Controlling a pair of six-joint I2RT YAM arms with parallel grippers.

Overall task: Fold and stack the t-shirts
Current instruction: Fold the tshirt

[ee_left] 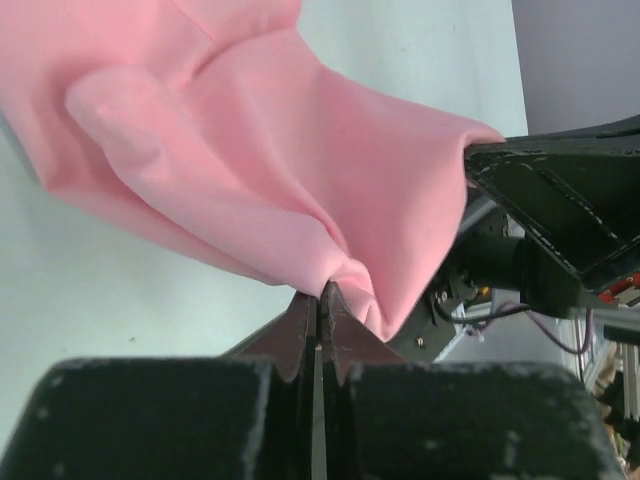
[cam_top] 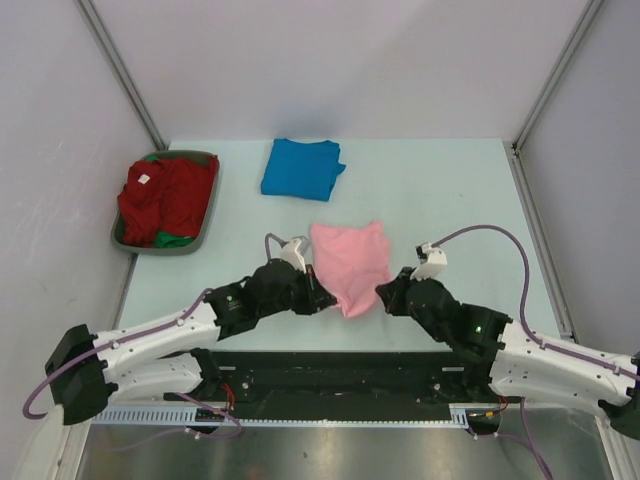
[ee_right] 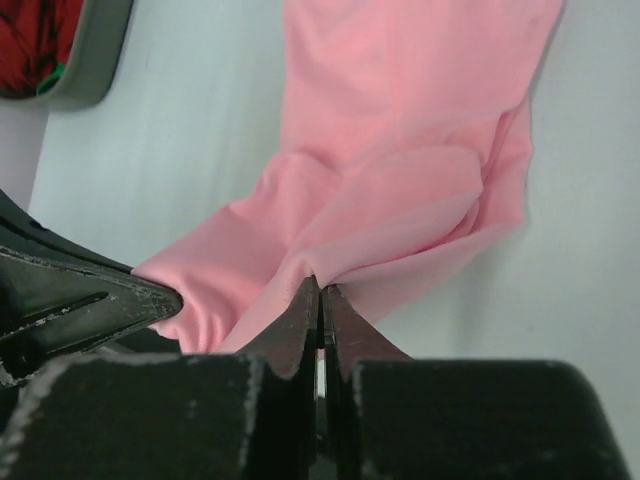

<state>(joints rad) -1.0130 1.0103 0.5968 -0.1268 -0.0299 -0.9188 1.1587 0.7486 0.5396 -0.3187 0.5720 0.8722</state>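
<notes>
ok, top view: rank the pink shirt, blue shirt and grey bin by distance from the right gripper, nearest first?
From the right gripper:
1. pink shirt: pinched in its jaws, just to its left.
2. blue shirt: folded, farther back, centre-left.
3. grey bin: far left, farthest.

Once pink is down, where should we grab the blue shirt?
The blue shirt lies flat and folded at the far side of the table. Likely best: come in low from the near side and pinch its two near corners, one per gripper, so the stacked layers lift together.
</notes>
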